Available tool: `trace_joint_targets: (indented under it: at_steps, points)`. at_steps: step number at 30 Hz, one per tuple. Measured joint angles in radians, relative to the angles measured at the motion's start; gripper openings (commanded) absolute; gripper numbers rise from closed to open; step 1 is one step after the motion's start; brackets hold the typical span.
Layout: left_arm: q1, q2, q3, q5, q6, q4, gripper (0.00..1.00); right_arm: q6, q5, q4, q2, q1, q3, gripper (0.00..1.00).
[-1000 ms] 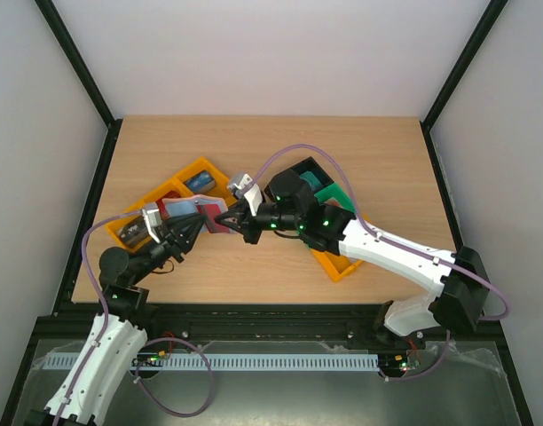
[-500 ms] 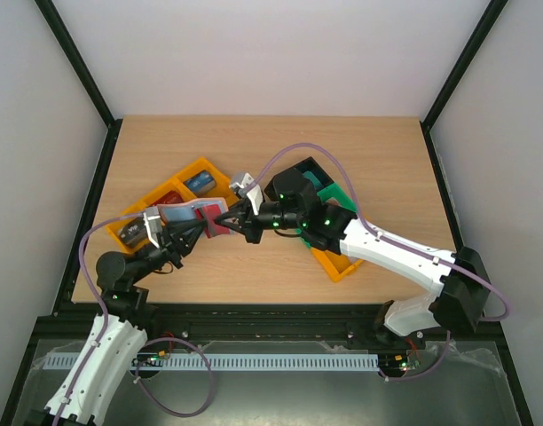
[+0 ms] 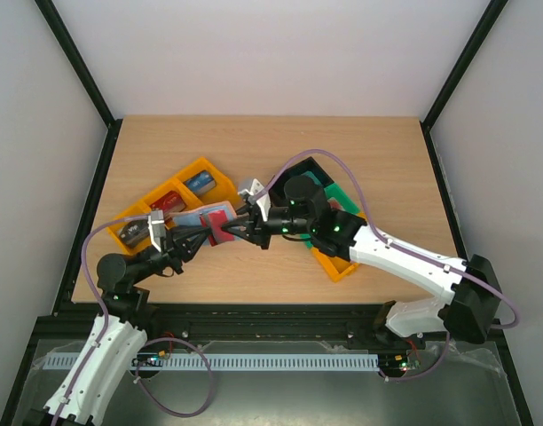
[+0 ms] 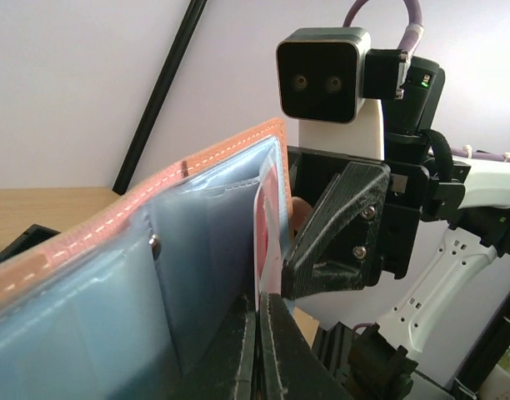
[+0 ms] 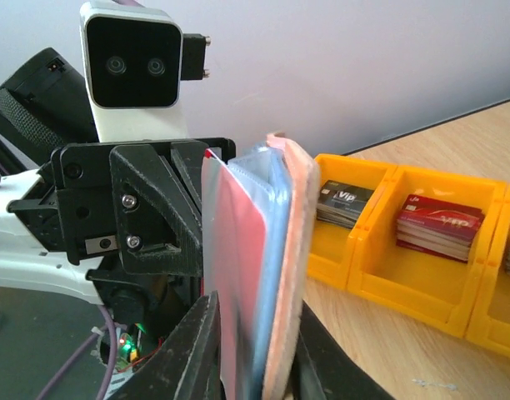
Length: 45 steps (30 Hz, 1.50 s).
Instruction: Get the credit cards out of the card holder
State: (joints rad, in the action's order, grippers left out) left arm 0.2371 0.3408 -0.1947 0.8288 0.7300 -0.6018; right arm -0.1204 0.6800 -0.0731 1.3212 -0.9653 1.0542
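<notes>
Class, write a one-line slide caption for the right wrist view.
The right gripper straddles the card holder, red card showing; orange bins behind hold cards.

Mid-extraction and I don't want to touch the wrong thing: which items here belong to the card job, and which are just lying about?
Job: card holder; red card in it; left gripper, shut on the holder; right gripper, fingers either side of it.
Lying about: orange bins holding card stacks; green bin; black bin.
</notes>
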Motion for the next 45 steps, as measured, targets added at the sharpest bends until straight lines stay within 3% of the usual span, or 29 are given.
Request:
trace_joint_targets:
  at_steps: [6,17,26,28,31,36,40,45]
  points:
    - [-0.003,0.000,0.000,0.012,0.002,0.000,0.03,0.002,0.022,-0.003,-0.040,0.031,-0.029,0.02]
    - [-0.008,-0.005,0.000,0.009,-0.008,0.012,0.02,-0.004,0.019,0.006,-0.113,0.090,-0.063,0.02]
    - [-0.008,-0.012,-0.014,-0.018,-0.148,0.142,0.02,-0.079,-0.170,0.042,-0.214,0.224,-0.087,0.02]
    - [-0.008,-0.019,-0.043,-0.006,-0.270,0.198,0.02,-0.097,-0.221,0.058,-0.226,0.255,-0.087,0.02]
    - [-0.003,-0.037,-0.137,-0.004,-0.612,0.364,0.02,-0.115,-0.282,0.098,-0.239,0.290,-0.087,0.02]
    - [0.029,-0.098,-0.238,-0.153,-1.450,0.581,0.02,-0.127,-0.317,0.137,-0.253,0.299,-0.087,0.02]
    - [0.033,-0.162,-0.138,-0.257,-1.995,0.536,0.03,-0.126,-0.324,0.156,-0.268,0.299,-0.087,0.02]
    - [0.033,-0.174,-0.066,-0.270,-2.401,0.473,0.02,-0.112,-0.325,0.172,-0.280,0.300,-0.087,0.02]
